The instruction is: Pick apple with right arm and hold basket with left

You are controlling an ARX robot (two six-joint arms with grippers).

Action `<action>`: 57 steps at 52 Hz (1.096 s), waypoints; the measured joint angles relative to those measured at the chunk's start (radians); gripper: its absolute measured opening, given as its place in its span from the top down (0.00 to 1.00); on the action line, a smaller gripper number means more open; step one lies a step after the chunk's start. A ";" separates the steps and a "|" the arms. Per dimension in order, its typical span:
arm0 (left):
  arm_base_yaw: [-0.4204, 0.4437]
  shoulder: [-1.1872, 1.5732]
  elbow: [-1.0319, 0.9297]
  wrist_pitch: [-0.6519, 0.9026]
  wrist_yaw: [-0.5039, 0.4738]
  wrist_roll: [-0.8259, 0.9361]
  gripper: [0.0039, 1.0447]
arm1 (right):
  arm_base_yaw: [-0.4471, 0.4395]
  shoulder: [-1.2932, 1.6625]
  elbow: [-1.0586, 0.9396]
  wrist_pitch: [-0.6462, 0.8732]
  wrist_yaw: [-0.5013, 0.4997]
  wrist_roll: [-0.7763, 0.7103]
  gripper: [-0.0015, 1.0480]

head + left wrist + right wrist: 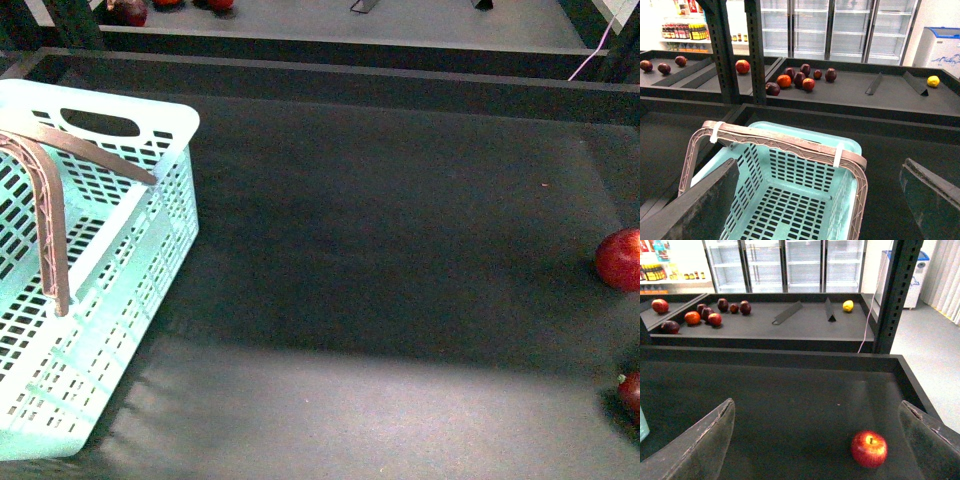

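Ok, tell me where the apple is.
The apple sits on the dark shelf at the front view's far right edge, behind a smaller dark fruit, far from the basket.

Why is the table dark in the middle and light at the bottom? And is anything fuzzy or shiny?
Front view: a broad shadow darkens the middle of the table; light reaches the near strip. Left wrist view: the left pincer has slightly soft-looking fingers, close to the lens; the basket is sharp. Right wrist view: the apple shows small bright glints.
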 joint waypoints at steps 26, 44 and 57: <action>0.000 0.000 0.000 0.000 0.000 0.000 0.06 | 0.000 0.000 0.000 0.000 0.000 0.000 0.08; 0.320 0.533 0.282 -0.241 0.408 -0.463 0.06 | 0.000 0.000 0.000 0.000 0.000 0.000 0.08; 0.333 1.117 0.441 0.246 0.489 -0.901 0.06 | 0.000 0.000 0.000 0.000 0.000 0.000 0.08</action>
